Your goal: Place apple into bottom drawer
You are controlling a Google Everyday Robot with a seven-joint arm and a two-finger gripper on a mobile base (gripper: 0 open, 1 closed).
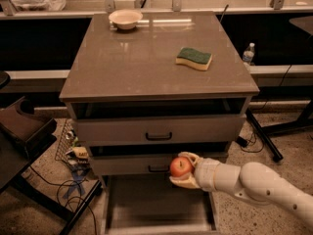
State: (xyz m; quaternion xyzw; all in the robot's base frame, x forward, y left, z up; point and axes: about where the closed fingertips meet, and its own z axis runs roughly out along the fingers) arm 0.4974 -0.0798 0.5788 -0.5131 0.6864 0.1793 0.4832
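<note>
1. Cabinet (pixel 146 67): grey-brown, flat glossy top, three drawers at the front, standing on a speckled floor.
2. My arm (pixel 264 185): white and jointed, entering from the lower right and reaching left across the cabinet front.
3. Bottom drawer (pixel 156 204): pulled out toward the camera, a wide shallow tray with a bare grey floor and low side walls.
4. Top drawer (pixel 159 129): black handle, slightly open, with a dark gap above it.
5. Middle drawer (pixel 127 164): black handle, slightly ajar.
6. Sponge (pixel 194 58): green on top, yellow beneath, lying on the right half of the cabinet top.
7. Bowl (pixel 125 18): pale and shallow, at the far left corner of the top, well apart from the sponge.
8. My gripper (pixel 182 170): at the face of the middle drawer, just right of its handle, above the rear of the open tray; one finger sits above and one below, clasped around the fruit.
9. Apple (pixel 181 167): red-orange, held between my fingers, in the air over the bottom drawer, not resting on its floor.
10. Water bottle (pixel 248 54): small and clear, on the ledge to the right of the cabinet.
</note>
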